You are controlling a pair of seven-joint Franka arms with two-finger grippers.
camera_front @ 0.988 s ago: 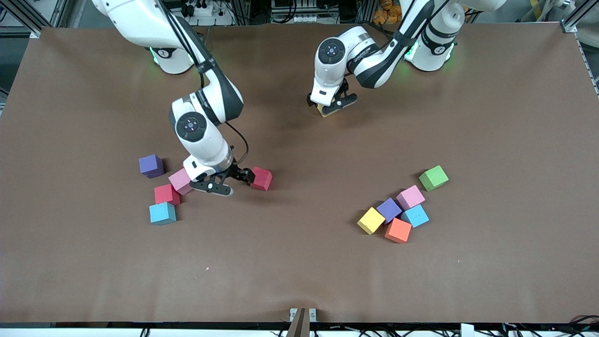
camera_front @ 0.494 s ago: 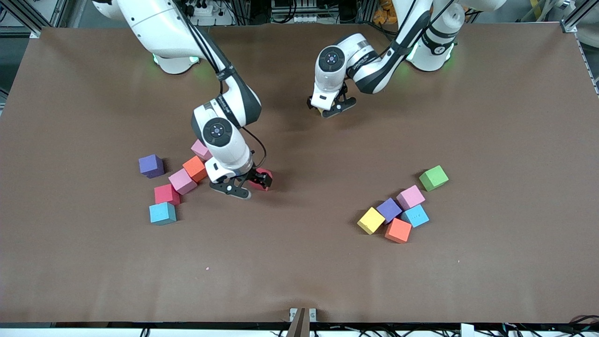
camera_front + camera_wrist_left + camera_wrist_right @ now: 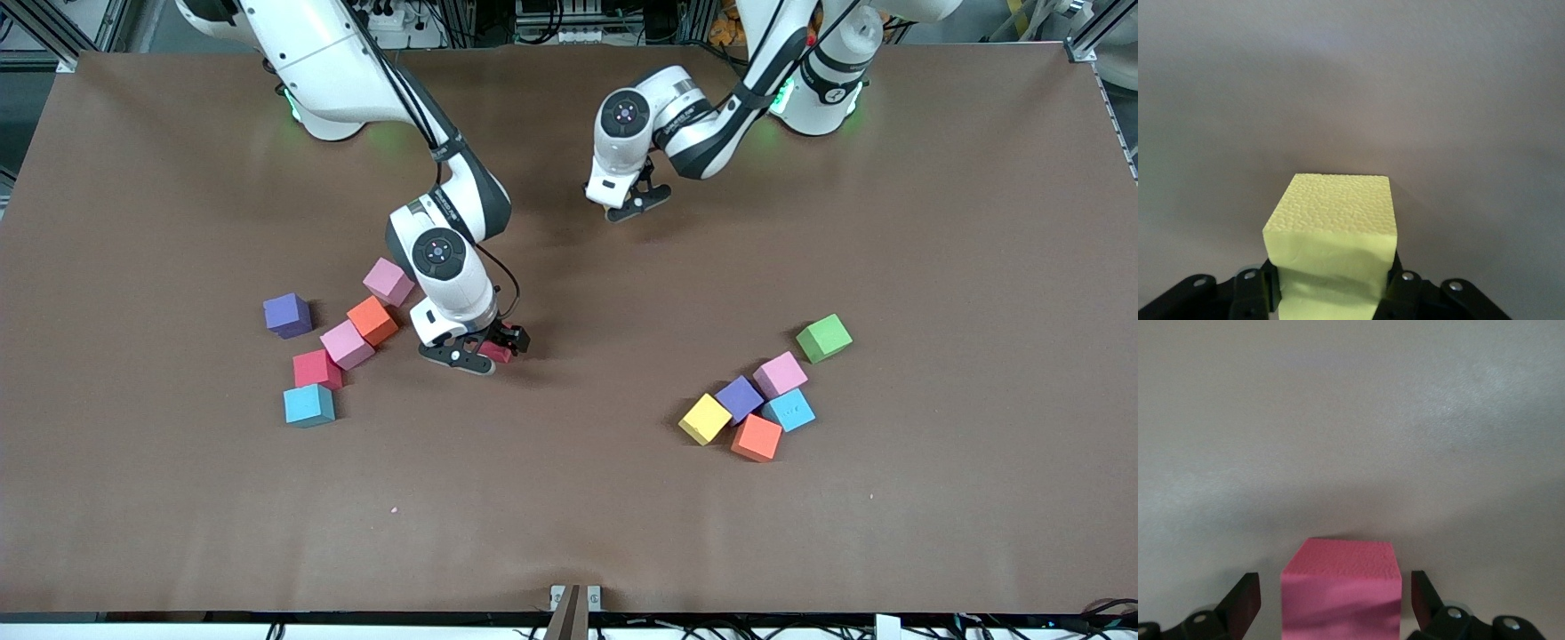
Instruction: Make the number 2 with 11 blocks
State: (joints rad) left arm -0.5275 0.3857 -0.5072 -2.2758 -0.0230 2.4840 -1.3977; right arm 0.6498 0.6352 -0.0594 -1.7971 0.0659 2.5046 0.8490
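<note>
squeezing a dented yellow cube [image 3: 1330, 233], left pincer [image 3: 1331, 293]; right pincer [image 3: 1331, 600] spread around red cube [image 3: 1341, 590].

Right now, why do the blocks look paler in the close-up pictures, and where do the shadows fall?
Left wrist view: the yellow block looks washed out, its pebbled top sharp, a soft shadow around it. Right wrist view: the red block reads pink, with a dim band above it and a pale sheen on the table. Front view: even light, with soft shadows under both arms.
</note>
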